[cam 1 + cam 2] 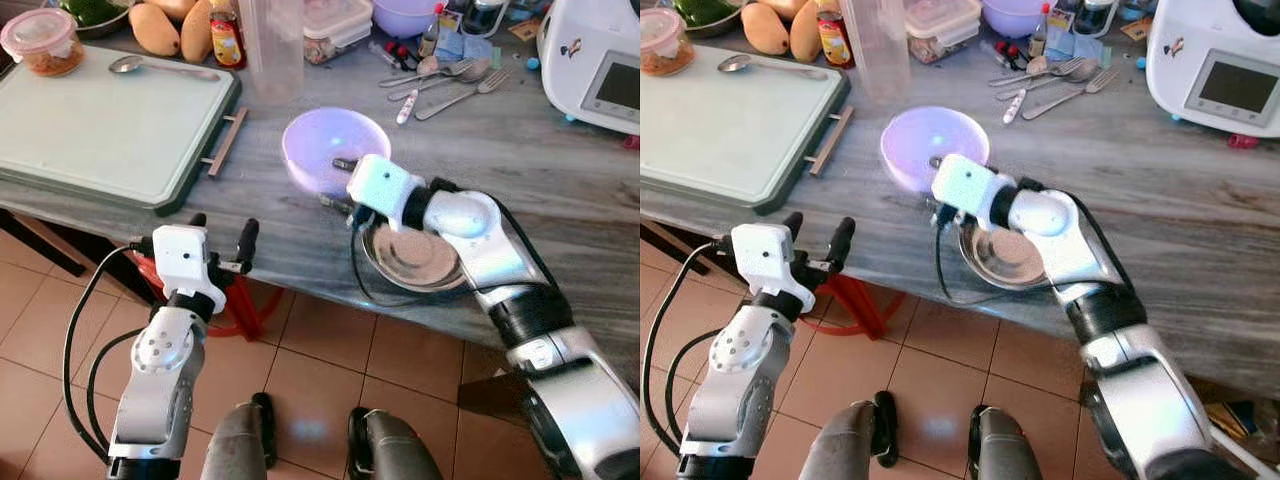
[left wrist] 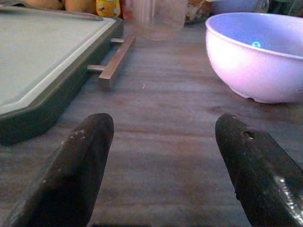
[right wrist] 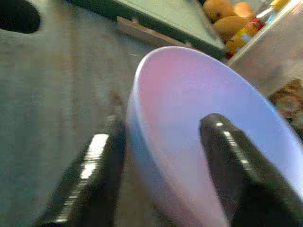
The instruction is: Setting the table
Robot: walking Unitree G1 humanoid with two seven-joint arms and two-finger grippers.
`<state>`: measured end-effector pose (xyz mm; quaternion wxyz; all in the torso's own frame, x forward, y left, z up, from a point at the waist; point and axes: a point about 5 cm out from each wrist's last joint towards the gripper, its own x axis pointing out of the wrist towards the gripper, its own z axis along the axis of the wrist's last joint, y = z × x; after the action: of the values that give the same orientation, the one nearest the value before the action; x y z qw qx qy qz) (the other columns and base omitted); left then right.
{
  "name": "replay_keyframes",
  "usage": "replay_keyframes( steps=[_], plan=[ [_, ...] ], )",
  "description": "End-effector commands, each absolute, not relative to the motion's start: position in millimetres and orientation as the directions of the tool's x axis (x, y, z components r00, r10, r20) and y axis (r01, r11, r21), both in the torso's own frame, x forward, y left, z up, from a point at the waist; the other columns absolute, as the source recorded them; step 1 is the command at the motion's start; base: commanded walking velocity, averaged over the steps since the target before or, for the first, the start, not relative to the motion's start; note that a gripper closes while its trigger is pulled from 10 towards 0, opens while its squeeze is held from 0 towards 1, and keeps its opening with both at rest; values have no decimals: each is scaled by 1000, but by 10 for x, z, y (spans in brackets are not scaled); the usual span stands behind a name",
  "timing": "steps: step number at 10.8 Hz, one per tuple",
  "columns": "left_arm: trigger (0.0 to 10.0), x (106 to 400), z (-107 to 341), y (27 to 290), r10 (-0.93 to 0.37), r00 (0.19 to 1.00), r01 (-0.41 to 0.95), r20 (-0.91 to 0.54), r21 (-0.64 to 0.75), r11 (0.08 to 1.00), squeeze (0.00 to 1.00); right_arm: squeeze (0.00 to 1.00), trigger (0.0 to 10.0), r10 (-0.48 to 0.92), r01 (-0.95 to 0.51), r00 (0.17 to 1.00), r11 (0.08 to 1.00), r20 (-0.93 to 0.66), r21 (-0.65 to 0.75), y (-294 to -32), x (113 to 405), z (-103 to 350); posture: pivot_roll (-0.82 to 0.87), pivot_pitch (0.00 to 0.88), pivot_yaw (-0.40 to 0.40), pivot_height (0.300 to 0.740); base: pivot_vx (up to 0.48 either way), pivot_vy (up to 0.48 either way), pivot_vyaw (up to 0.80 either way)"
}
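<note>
A pale purple bowl (image 1: 322, 140) stands near the front edge of the grey wooden table (image 1: 560, 190). My right gripper (image 1: 338, 185) is open at the bowl's near rim, straddling it. One finger (image 3: 225, 151) is inside the bowl (image 3: 189, 104) and the other lies against its outer wall. Under my right forearm a shallow steel dish (image 1: 410, 262) lies on the table. My left gripper (image 1: 222, 232) is open and holds nothing, level with the table's front edge and left of the bowl (image 2: 255, 61). Forks and spoons (image 1: 450, 85) lie loose at the back.
A large green-rimmed cutting board (image 1: 100, 125) with a metal handle (image 2: 116, 66) fills the left side, with a spoon (image 1: 160, 67) and a lidded tub (image 1: 42, 42) on it. A clear plastic jug (image 1: 272, 50), mangoes (image 1: 155, 28) and a white appliance (image 1: 595, 60) stand behind.
</note>
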<state>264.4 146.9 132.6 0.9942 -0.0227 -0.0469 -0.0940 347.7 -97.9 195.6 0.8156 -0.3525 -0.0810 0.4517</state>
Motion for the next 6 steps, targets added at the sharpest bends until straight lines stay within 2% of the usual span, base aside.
replay_keyframes(
  steps=[1,2,3,6],
  plan=[
    [10000,2641,1261,1460,-186,980,189,65,-36,981,0,0,10000,811,-710,543,304,-217,-635,-981,3423,1951,-20,218,-6,740,0,0,0],
    [10000,2644,1256,1460,-185,981,187,63,-36,982,0,0,10000,818,-737,518,280,-249,-615,-1025,3380,1949,-23,218,-6,740,0,0,0],
    [10000,2648,1256,1457,-185,981,187,64,-36,982,0,0,10000,807,-723,541,302,-238,-621,-1091,3379,1994,-24,218,-7,740,0,0,0],
    [10000,2661,1263,1460,-185,980,187,69,-36,982,0,0,10000,792,-679,602,442,-101,-585,-1159,3314,2136,-30,217,-3,740,0,0,0]
  ],
)
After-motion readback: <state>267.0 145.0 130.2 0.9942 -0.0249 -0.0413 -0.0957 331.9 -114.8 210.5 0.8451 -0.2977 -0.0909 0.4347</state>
